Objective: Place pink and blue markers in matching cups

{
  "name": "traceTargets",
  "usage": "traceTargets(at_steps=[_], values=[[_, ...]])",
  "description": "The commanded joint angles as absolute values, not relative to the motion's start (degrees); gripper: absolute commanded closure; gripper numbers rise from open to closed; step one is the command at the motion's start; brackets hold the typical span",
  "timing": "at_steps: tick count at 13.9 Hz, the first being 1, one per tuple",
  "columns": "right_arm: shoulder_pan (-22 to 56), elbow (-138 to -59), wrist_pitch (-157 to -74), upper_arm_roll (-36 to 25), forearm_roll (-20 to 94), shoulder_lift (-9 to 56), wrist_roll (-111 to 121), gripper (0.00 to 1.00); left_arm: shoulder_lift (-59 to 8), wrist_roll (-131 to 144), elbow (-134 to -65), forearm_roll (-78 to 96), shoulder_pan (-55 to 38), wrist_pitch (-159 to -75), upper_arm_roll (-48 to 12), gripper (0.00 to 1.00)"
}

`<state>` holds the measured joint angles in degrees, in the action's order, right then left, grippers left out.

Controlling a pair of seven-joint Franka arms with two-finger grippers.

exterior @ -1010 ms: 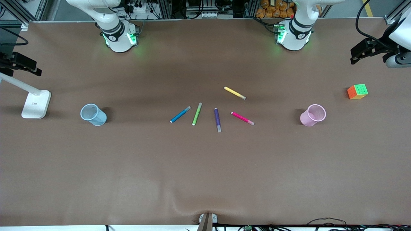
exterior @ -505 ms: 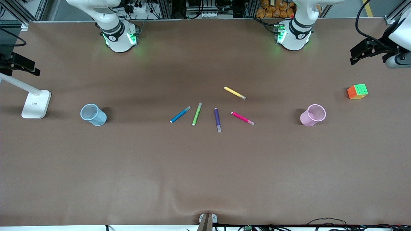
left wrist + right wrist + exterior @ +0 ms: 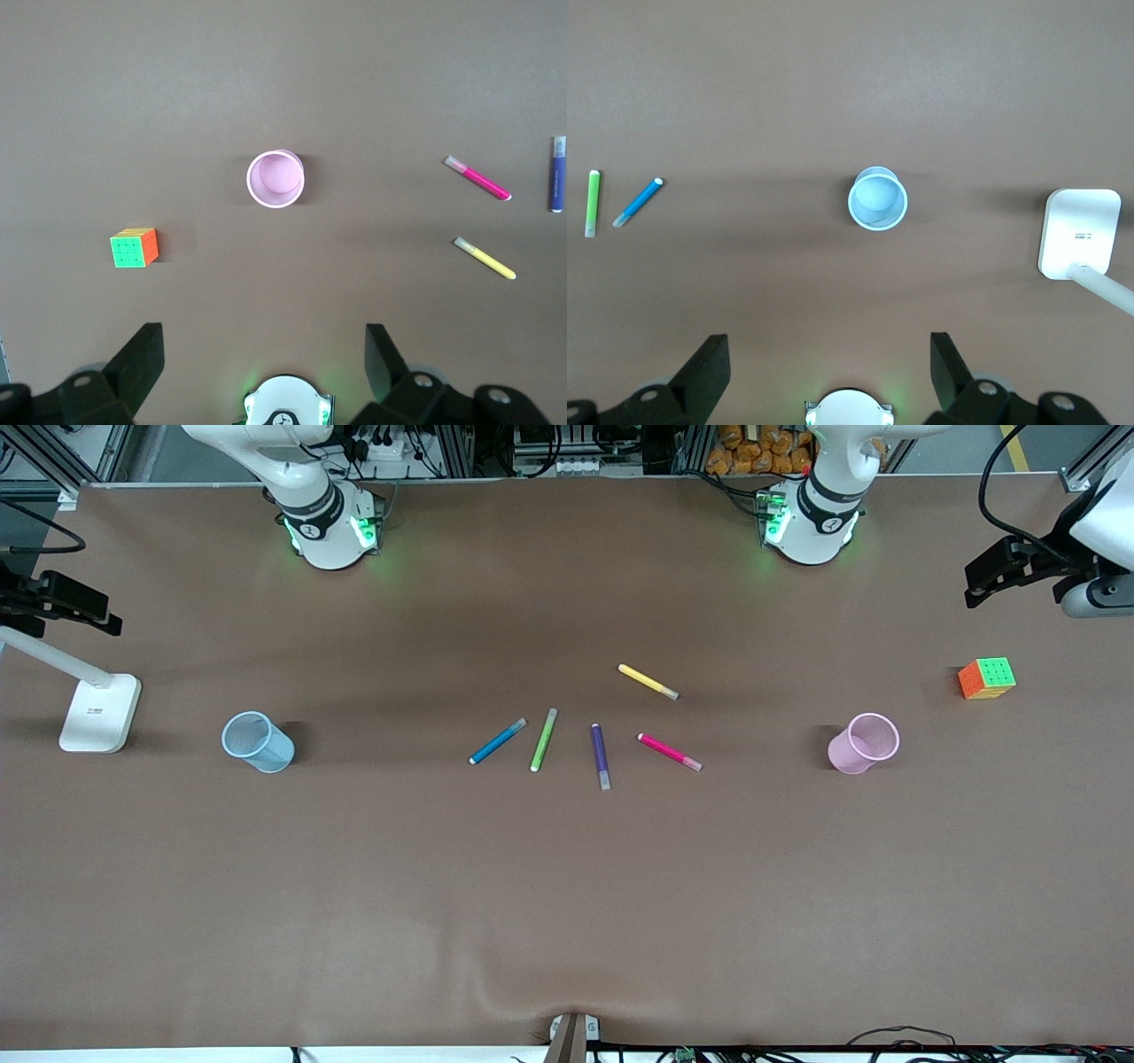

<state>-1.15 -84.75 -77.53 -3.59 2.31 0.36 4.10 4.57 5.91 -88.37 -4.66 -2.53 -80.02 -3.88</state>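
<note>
The pink marker [image 3: 670, 752] and the blue marker [image 3: 497, 741] lie flat mid-table among other pens. The pale pink cup [image 3: 862, 743] stands upright toward the left arm's end, and the pale blue cup [image 3: 257, 741] toward the right arm's end. My left gripper [image 3: 974, 583] hangs high over the left arm's end, open and empty. Its wrist view shows the open gripper [image 3: 264, 341], the pink cup [image 3: 275, 178] and the pink marker [image 3: 477, 178]. My right gripper [image 3: 108, 615] hangs high over the right arm's end, open and empty. Its wrist view shows the gripper [image 3: 829, 350], the blue cup [image 3: 878, 197] and the blue marker [image 3: 638, 203].
A lime-green pen [image 3: 543, 740] and a dark purple pen [image 3: 600, 755] lie between the two markers. A yellow pen [image 3: 648, 682] lies farther from the front camera. A colour cube [image 3: 986, 678] sits near the pink cup. A white lamp base [image 3: 100, 712] stands near the blue cup.
Both grippers have stayed at the table's ends. The markers, pens and cups have not moved.
</note>
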Motion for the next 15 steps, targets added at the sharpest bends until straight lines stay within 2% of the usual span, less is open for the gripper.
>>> traceTargets(at_steps=[1,15], values=[[-1.14,-84.73,-77.08,-3.87,2.99,0.44,4.57,0.00,5.10,6.24,-89.21,-4.04,-2.11,-80.95,-4.13,0.00],[-0.62,-83.85,-75.59,-3.69,2.99,1.93,4.22,0.00,4.92,6.24,-91.32,-4.04,-2.37,-82.09,-4.13,0.00]])
